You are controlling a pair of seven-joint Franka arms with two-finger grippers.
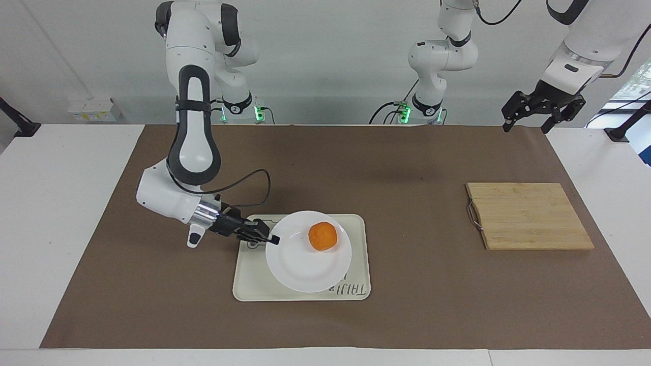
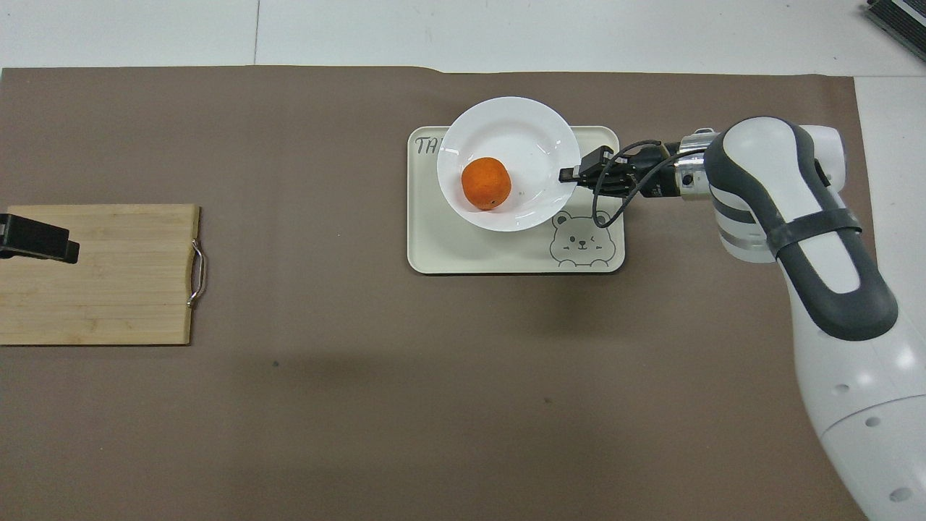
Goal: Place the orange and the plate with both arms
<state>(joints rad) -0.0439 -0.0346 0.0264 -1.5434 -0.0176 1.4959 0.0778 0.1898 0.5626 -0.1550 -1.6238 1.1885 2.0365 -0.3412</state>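
The white plate carries the orange and hangs well above the cream bear tray; it does not touch the tray. My right gripper is shut on the plate's rim at the side toward the right arm's end of the table. In the overhead view the plate with the orange covers the tray's part farthest from the robots, and the right gripper pinches the rim. My left gripper waits, open and empty, raised over the table's left-arm end.
A wooden cutting board with a metal handle lies toward the left arm's end of the table; in the overhead view the left gripper's tip shows over the board. A brown mat covers the table.
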